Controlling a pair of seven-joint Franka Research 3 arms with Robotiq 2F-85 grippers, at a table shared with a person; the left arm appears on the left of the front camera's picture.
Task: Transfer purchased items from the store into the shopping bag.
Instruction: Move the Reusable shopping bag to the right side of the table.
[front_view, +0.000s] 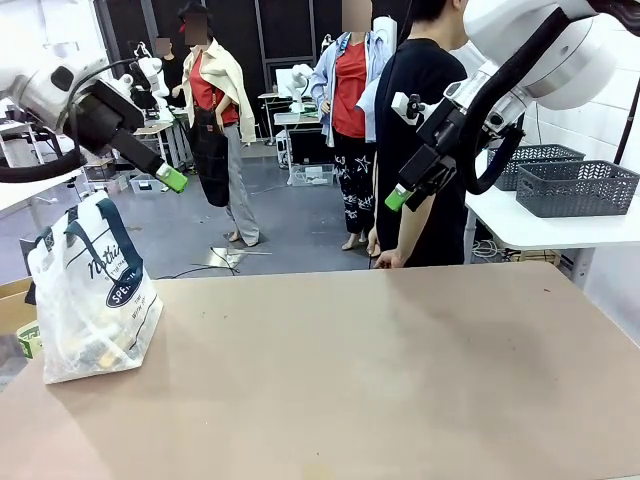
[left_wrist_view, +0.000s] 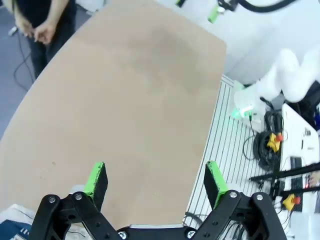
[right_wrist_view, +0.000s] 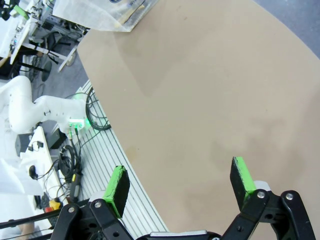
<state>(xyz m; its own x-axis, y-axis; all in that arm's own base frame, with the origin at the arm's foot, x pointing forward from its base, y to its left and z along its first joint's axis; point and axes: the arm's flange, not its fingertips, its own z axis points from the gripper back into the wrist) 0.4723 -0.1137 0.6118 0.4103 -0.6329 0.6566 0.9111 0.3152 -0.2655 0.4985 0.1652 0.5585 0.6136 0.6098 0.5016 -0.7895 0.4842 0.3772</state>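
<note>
Left gripper spread wide, empty, raised above table. Right gripper likewise wide, empty. Shopping bag stands at table's left edge, goods visible inside. Transfer looks finished; no loose items on tabletop.

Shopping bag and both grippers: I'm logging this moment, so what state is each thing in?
Shopping bag: upright at the table's left edge, goods showing through its plastic.
Left gripper: open, empty, raised above the table.
Right gripper: open, empty, raised above the table.
Table: bare apart from the bag.
Person's hands: close together, one holding a thin dark cable.
</note>
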